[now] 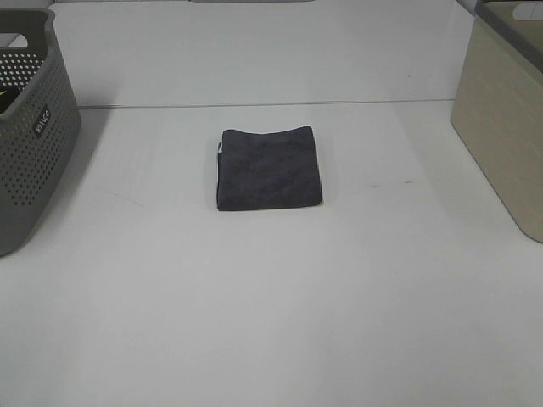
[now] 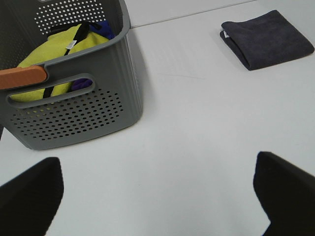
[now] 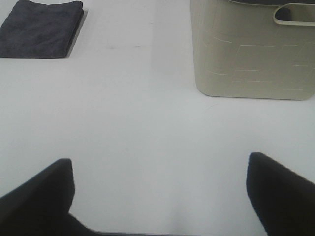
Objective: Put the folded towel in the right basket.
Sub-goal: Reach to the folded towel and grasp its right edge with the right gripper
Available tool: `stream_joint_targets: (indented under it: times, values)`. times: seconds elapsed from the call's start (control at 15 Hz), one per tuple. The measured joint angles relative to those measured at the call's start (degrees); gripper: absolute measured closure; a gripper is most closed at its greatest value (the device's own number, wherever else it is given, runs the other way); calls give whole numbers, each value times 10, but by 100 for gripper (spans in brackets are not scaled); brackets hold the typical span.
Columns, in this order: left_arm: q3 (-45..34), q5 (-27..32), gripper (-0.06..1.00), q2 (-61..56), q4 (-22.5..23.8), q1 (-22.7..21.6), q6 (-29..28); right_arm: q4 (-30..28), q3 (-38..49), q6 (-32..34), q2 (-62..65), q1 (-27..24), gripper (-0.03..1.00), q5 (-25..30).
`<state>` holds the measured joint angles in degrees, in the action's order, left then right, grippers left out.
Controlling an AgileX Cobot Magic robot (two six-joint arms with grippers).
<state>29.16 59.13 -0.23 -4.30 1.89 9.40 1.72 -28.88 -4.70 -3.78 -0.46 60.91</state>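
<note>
A white counter (image 1: 271, 322) is seen, and everything is carried on it. At its right edge a beige right basket (image 1: 501, 127) with solid walls is set; at its left edge a grey perforated left basket (image 1: 30, 144) is placed. A yellow cloth (image 2: 59, 49) is held in the left basket, with something blue beside it. The towel (image 1: 270, 168), dark grey and folded into a flat square, is laid near the middle of the counter, between the two baskets and well apart from both. The left pincer (image 2: 157, 196) is spread wide over bare counter near the left basket, and nothing is gripped by it. The right pincer (image 3: 157, 191) is likewise spread wide near the right basket, with nothing held.
</note>
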Motion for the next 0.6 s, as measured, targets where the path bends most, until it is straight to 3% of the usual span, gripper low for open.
stream_joint_targets:
  times: [0.6]
  values:
    - [0, 0, -4, 0, 0, 0, 0, 0, 0, 0, 0, 0, 9, 0]
